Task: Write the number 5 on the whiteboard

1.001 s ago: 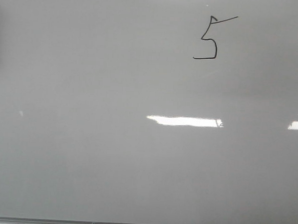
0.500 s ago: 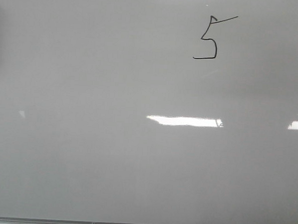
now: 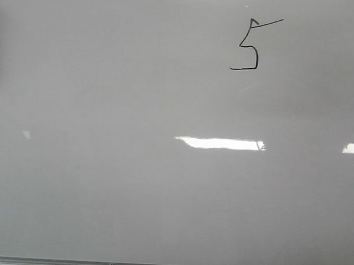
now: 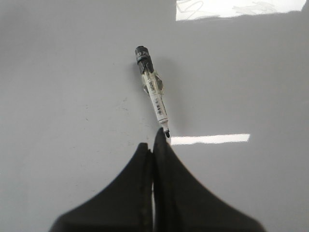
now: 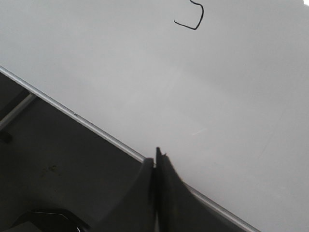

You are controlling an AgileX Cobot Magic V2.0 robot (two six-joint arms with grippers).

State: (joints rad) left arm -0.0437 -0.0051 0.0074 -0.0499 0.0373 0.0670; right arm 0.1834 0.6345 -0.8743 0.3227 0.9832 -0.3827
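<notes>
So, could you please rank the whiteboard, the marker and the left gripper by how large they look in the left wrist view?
1. whiteboard, filling the view.
2. left gripper, though it sits nearest the camera, which inflates it.
3. marker, lying uncapped on the board.

— What's drawn on the whiteboard [image 3: 133, 183]?
— The number 5 [image 3: 250, 46], thin black and angular, with a long slanted top stroke and a flat bottom stroke.
— Where is it?
— Well apart from the right arm's fingers [image 5: 155, 166], which sit at the board's thin grey metal edge. The board itself is glossy pale grey-white, carrying bright reflections.
</notes>
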